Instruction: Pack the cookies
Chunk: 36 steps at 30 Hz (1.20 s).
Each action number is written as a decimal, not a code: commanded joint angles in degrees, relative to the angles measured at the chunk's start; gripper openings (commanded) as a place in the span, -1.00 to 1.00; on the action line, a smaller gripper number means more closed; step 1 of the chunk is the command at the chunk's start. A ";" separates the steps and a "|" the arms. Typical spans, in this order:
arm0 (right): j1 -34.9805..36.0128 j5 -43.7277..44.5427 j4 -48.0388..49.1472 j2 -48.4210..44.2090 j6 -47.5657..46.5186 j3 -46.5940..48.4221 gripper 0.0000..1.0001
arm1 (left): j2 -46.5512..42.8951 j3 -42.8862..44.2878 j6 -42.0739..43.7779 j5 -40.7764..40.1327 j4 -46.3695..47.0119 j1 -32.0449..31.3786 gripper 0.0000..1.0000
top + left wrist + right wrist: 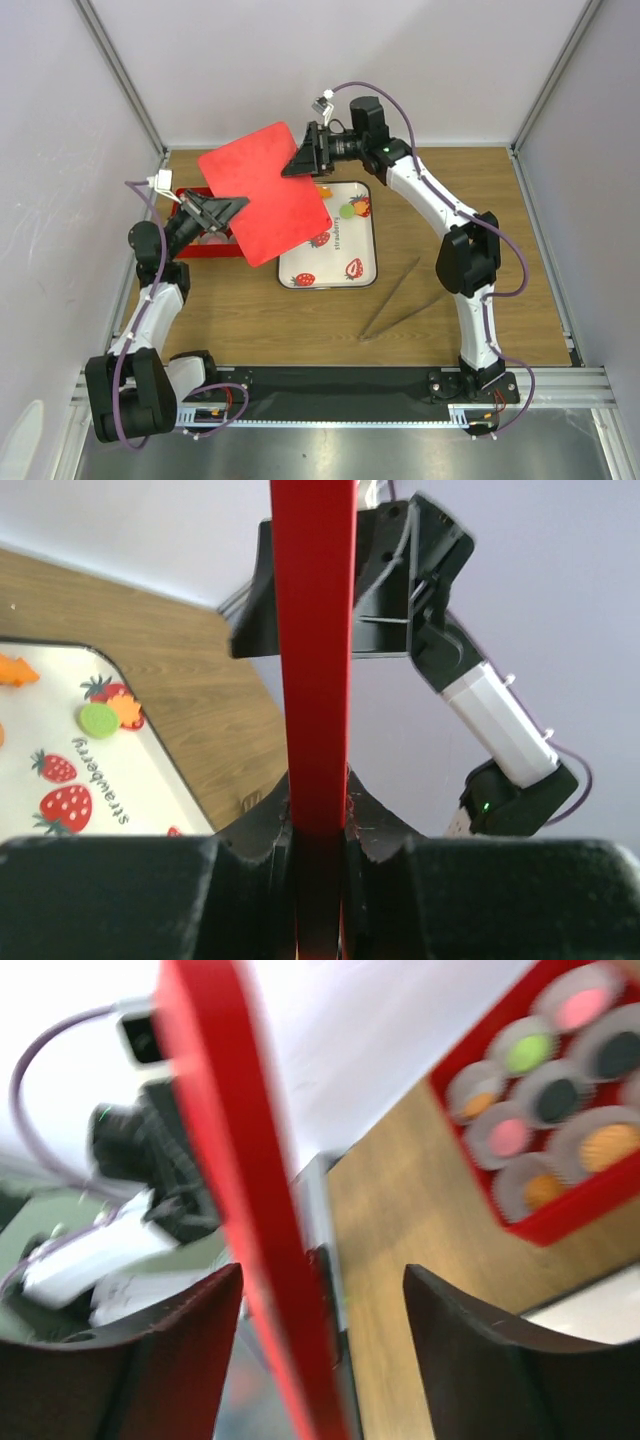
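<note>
Left-arm hold: red lid point(265, 192) hung tilted above the bench point(480, 200)
Left gripper point(235, 207): pinched tight on the lid's left edge
Right gripper point(298, 160): fingers spread; lid's far edge stood between them
Cookies point(610, 1145): most sat in cups of the red box point(190, 251) at the bench's left edge; one green and some orange lay on the strawberry tray point(365, 285) mid-bench
Tongs point(395, 300): lay right of the tray
</note>
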 commanded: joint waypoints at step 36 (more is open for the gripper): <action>-1.78 39.13 9.08 8.34 -5.59 -0.15 0.71 | 24.35 -2.22 -11.91 -59.18 19.54 -1.22 -0.99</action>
